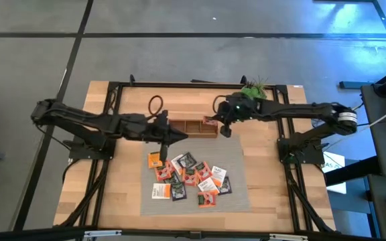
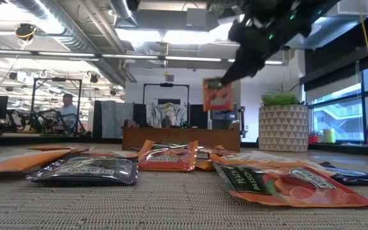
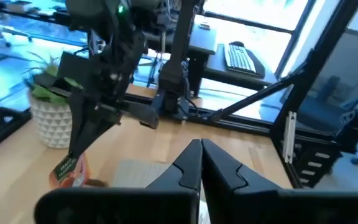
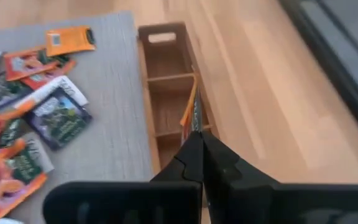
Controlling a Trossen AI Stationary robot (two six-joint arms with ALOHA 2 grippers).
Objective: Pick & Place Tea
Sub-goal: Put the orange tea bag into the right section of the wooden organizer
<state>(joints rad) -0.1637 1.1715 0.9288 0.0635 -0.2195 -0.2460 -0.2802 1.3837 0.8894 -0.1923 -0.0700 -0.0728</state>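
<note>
High view is showing me reaching in from the right side of the wooden table (image 1: 112, 201), my right gripper (image 1: 224, 126) hanging over the right end of the brown tray (image 1: 191, 128), which is lying with its long axis running along the table's far half, just beyond the far edge of the grey mat (image 1: 236, 201). My right fingers are pressing together on an orange sachet (image 4: 190, 112), and I am holding it on edge, hanging downward from the tips, its flat faces standing upright and its thin edge running along the tray's length, above the right end compartment. From the low view that held sachet is hanging clear above the tray's rim, not touching the wood, with open air all round it. The three compartments below are looking bare as far as I can see. The rest of the tea (image 1: 189, 177) is lying flat in a loose, overlapping heap across the middle of the mat, labels facing up and turned every which way; one lone orange sachet (image 1: 155, 159) is sitting near the mat's far left corner, just beside the tray's left end. My left gripper (image 1: 173, 138) is hovering over that far left corner of the mat, fingers pressed together and carrying nothing. Bare wood is lying open to the right of the tray and along both sides of the mat.
</note>
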